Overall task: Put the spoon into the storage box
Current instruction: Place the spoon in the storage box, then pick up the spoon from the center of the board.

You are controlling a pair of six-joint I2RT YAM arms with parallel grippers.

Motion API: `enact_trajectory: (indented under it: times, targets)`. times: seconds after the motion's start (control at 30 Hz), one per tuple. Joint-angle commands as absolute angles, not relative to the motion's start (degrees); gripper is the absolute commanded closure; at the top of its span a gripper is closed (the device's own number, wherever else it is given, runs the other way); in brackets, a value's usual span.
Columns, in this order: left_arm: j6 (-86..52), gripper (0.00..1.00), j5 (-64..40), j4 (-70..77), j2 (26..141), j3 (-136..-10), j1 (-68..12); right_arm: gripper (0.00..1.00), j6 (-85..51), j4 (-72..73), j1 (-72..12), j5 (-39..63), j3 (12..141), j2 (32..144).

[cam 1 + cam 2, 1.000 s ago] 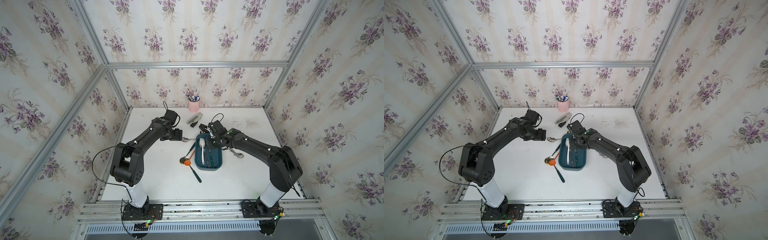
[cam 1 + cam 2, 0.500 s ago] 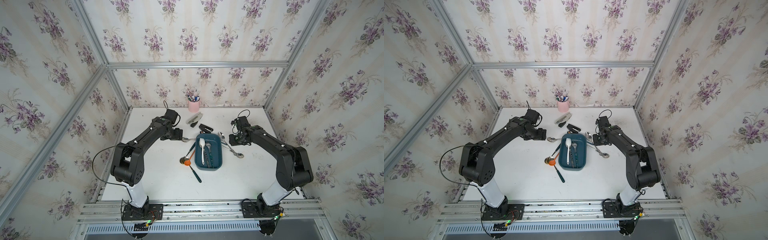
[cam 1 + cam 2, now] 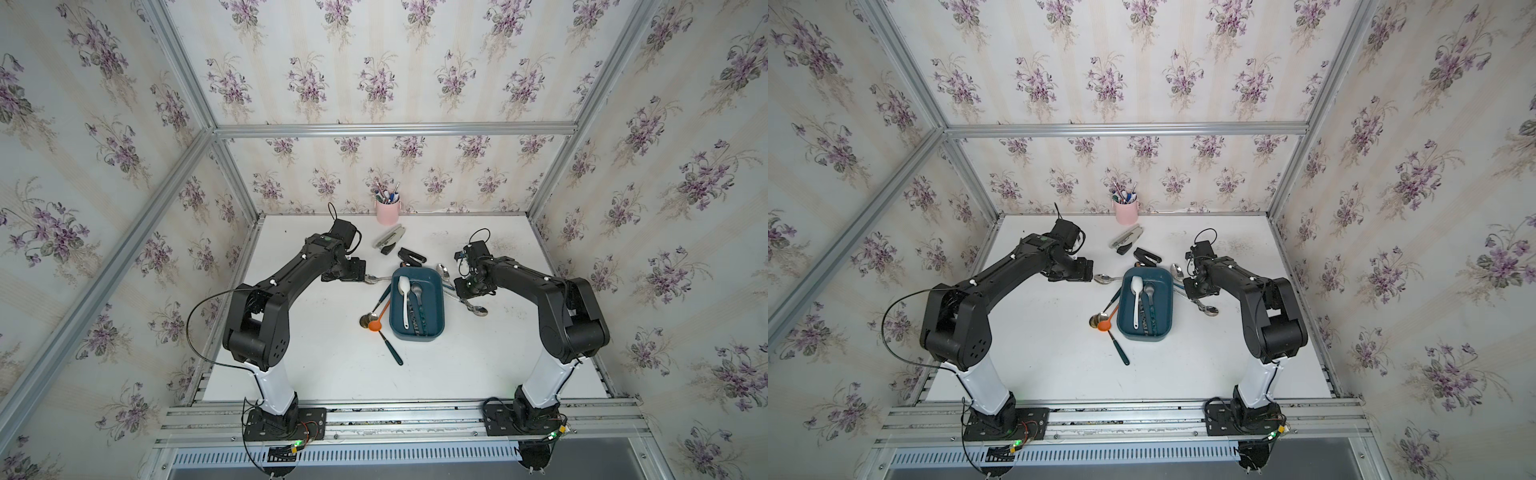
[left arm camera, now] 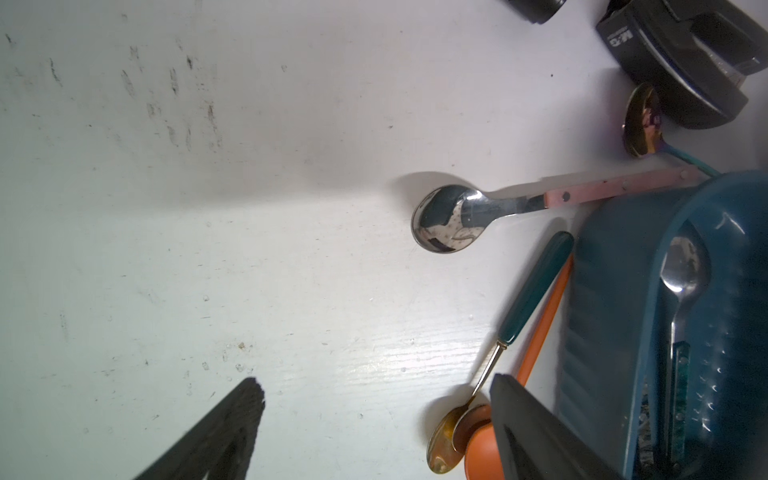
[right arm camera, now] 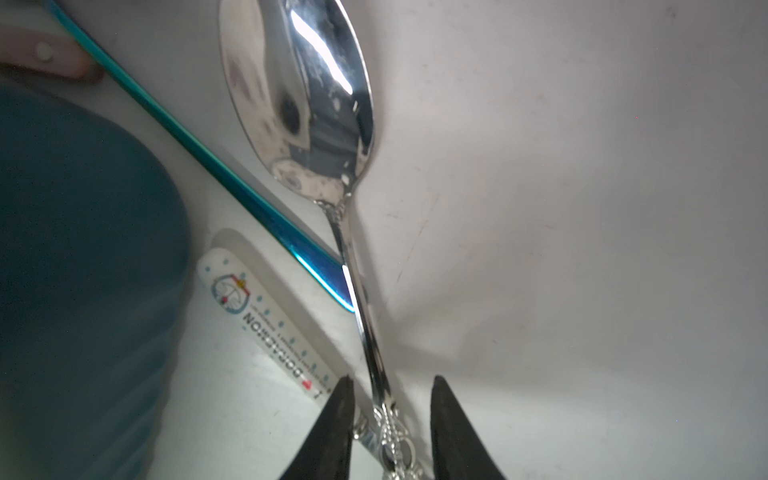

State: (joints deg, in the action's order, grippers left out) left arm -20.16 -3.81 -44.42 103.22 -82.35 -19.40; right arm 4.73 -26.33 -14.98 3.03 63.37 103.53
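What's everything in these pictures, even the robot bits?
table: one, white, under everything
box: one, dark teal, mid-table
spoons in box: at least two, white, silver
spoons left-arm side of box: about three, gold-bowled, orange, dark-handled
spoons behind box: two, pink-handled, blue-handled
spoons right-arm side: two, shiny, white-handled
cup: one, pink, back wall, pens inside
staplers: two, grey, black, behind box
walls: flowered, all round
arms: two, black, left arm, right arm
left end effector: one, black, open, near pink-handled spoon
right end effector: one, black, closing, astride shiny spoon's handle
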Motion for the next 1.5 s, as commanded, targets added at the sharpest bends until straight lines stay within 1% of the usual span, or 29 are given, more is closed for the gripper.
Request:
enact_trajectory:
  times: [0.0, 0.2, 0.43, 0.6, 0.7, 0.87, 0.97, 1.27, 1.47]
  targets:
    - [-20.7, 0.11, -3.5, -45.0, 102.8, -82.1, -19.4, 0.68, 5.3, -23.6, -14.9, 4.5, 64.3, 104.9]
    - [-20.7, 0.11, -3.2, -44.9, 102.1, -81.5, -19.4, 0.7, 5.6, -22.9, -14.9, 1.9, 64.0, 105.7]
    - [-20.9, 0.11, -3.3, -45.0, 101.8, -81.4, -19.4, 0.74, 5.9, -22.3, -14.9, 1.7, 63.3, 107.3]
    - [-21.0, 0.11, -3.3, -45.1, 101.7, -81.2, -19.4, 0.8, 6.1, -21.9, -14.9, 2.0, 62.5, 107.3]
    - [-20.9, 0.11, -3.3, -45.0, 101.7, -81.0, -19.4, 0.81, 6.3, -21.4, -14.9, 2.4, 61.8, 107.1]
    - [-20.9, 0.11, -3.4, -45.0, 102.0, -81.1, -19.4, 0.88, 6.3, -20.8, -14.9, 2.4, 61.0, 107.1]
    - [-21.0, 0.11, -3.4, -44.9, 102.0, -81.2, -19.4, 0.91, 6.5, -20.6, -14.9, 2.1, 60.5, 106.2]
    - [-20.9, 0.11, -3.8, -45.2, 103.1, -82.3, -19.4, 0.92, 6.7, -21.9, -14.9, -0.7, 60.0, 101.5]
    - [-20.7, 0.11, -4.0, -45.3, 103.6, -83.1, -19.5, 0.95, 6.1, -25.1, -15.0, -3.0, 62.3, 98.2]
